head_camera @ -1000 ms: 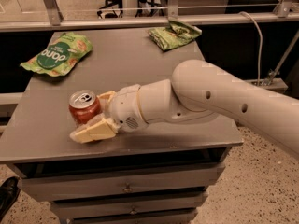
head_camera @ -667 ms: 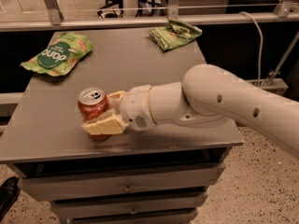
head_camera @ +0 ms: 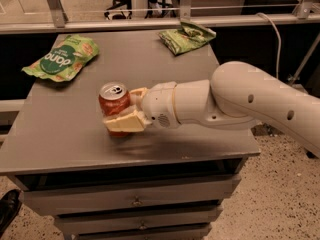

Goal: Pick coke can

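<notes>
The coke can is red with a silver top and pull tab, and stands upright on the front left part of the grey table. My gripper reaches in from the right and is shut on the can, one cream finger across its near side and the other behind it. The can seems to stand on the tabletop. The can's middle is hidden by the near finger.
A green snack bag lies at the table's back left and a crumpled green bag at the back right. A metal rail runs behind the table. Drawers are below the front edge.
The gripper, holding the can, has moved to the right; the can moved with it. The bags have not moved.
</notes>
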Controlling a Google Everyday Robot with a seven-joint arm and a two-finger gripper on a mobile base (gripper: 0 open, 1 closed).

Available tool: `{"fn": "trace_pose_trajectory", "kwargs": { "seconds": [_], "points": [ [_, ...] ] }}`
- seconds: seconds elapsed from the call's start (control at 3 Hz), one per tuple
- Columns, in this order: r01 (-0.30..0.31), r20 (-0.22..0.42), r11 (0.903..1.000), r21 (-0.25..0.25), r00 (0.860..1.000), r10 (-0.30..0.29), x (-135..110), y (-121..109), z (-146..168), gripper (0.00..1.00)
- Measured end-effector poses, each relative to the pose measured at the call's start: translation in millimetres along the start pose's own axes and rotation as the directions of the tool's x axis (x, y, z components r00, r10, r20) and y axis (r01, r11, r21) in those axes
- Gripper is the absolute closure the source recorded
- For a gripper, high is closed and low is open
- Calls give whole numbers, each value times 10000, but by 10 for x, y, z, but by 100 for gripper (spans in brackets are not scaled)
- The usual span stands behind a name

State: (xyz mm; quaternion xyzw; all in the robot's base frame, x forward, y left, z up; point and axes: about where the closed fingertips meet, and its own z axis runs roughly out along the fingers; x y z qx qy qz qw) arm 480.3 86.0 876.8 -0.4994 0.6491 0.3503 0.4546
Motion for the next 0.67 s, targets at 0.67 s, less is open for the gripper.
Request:
{"fn": "trace_pose_trajectory", "kwargs": {
  "seconds": [0.67],
  "points": [
    [531,69,9984,193,9986,-532,-244,-306,-279,100]
  ]
}}
